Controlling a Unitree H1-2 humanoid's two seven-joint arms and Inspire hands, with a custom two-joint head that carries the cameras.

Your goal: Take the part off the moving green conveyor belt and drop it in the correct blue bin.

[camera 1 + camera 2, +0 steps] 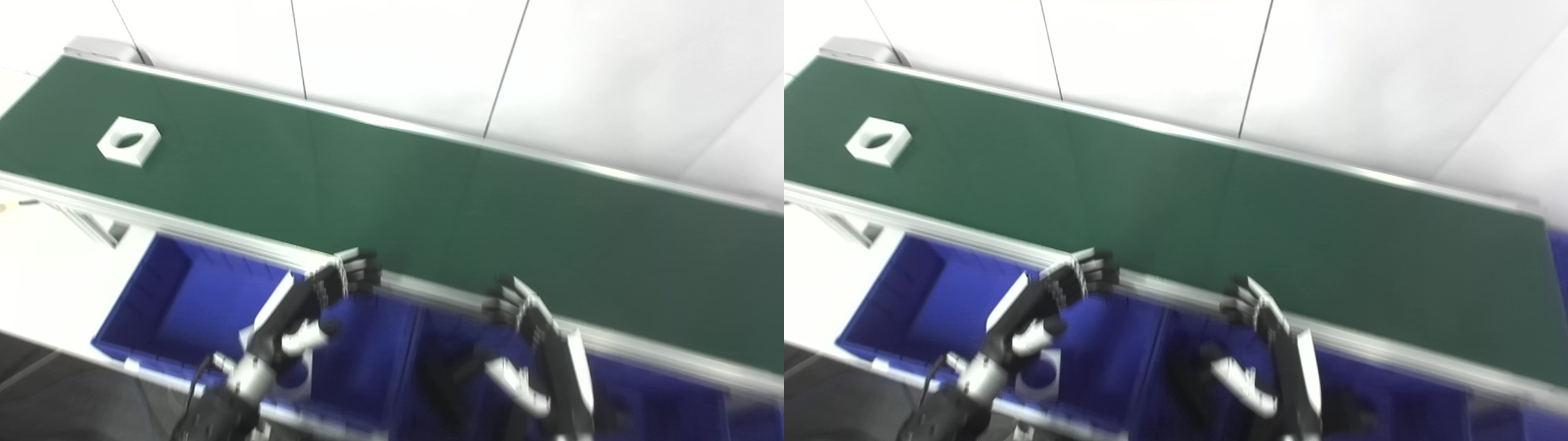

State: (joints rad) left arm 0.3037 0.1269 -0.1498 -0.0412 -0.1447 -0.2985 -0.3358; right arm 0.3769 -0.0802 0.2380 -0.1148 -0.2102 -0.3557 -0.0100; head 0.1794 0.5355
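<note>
A white square part with a round hole (129,141) lies on the green conveyor belt (429,196) at its far left end. Both hands hover over the blue bins below the belt's near rail, far from that part. My left hand (318,300) is open, fingers curled toward the rail, holding nothing. My right hand (527,331) is open too, with fingers spread and thumb out. Another white part with a round hole (1038,373) lies inside the left blue bin (184,300), partly hidden by the left arm.
Blue bins (465,367) stand side by side below the belt's aluminium rail (202,229). A white wall runs behind the belt. A white surface (49,275) lies at the left beside the bins. The picture is motion-blurred.
</note>
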